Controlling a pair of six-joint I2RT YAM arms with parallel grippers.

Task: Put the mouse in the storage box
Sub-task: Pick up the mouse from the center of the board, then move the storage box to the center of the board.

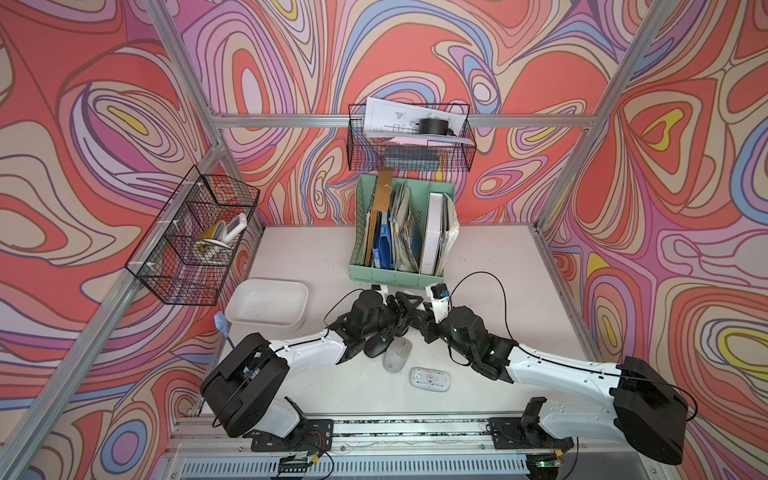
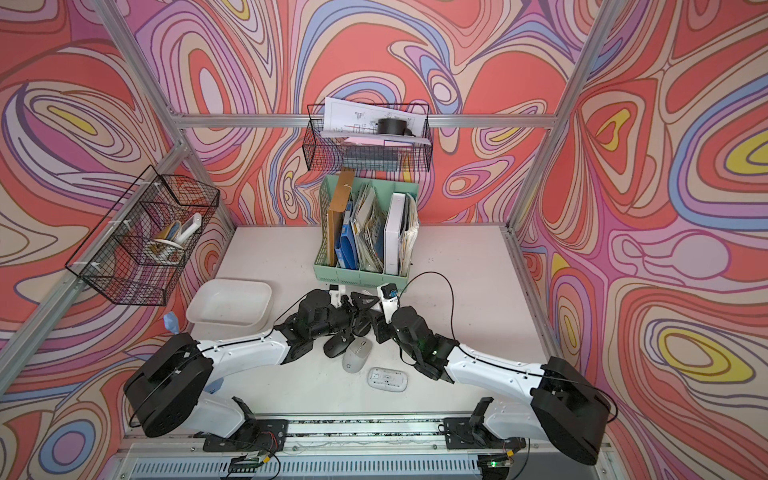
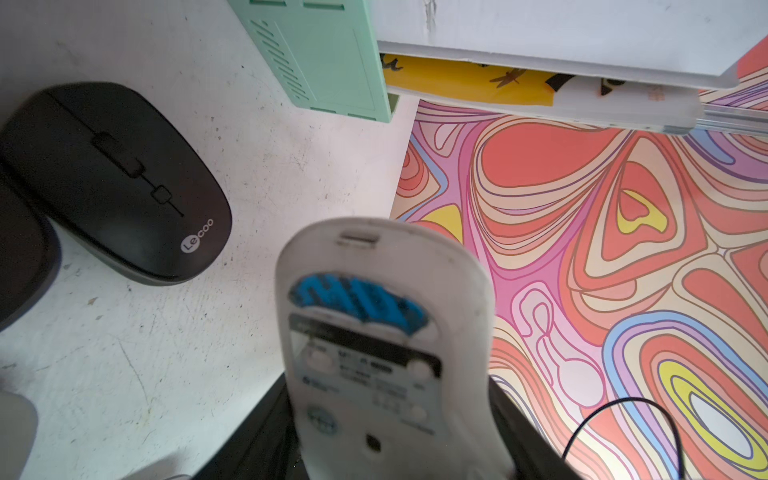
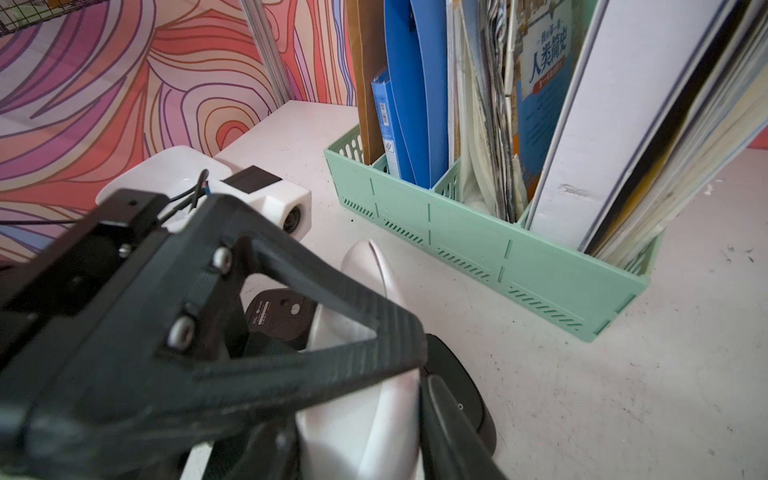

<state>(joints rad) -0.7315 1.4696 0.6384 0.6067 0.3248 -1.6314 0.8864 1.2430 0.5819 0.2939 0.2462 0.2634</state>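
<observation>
A white mouse point(image 3: 382, 266) is held off the table on its edge, underside toward the left wrist camera. My left gripper point(image 3: 390, 436) is shut on its rear half. My right gripper point(image 4: 361, 415) has come in from the opposite side, and the same white mouse point(image 4: 370, 266) sits between its fingers, which press on it. In both top views the two grippers point(image 1: 409, 309) point(image 2: 365, 309) meet in front of the green organizer and hide most of the mouse. The storage box, a shallow white tub point(image 1: 249, 291) point(image 2: 212, 291), stands empty to the left of them.
A black mouse point(image 3: 116, 178) lies on the table below the grippers. A grey mouse point(image 1: 397, 354) and a flat white device point(image 1: 430, 378) lie nearer the front. The mint-green file organizer point(image 1: 399, 274) stands close behind. Wire baskets point(image 1: 195, 241) hang on the walls.
</observation>
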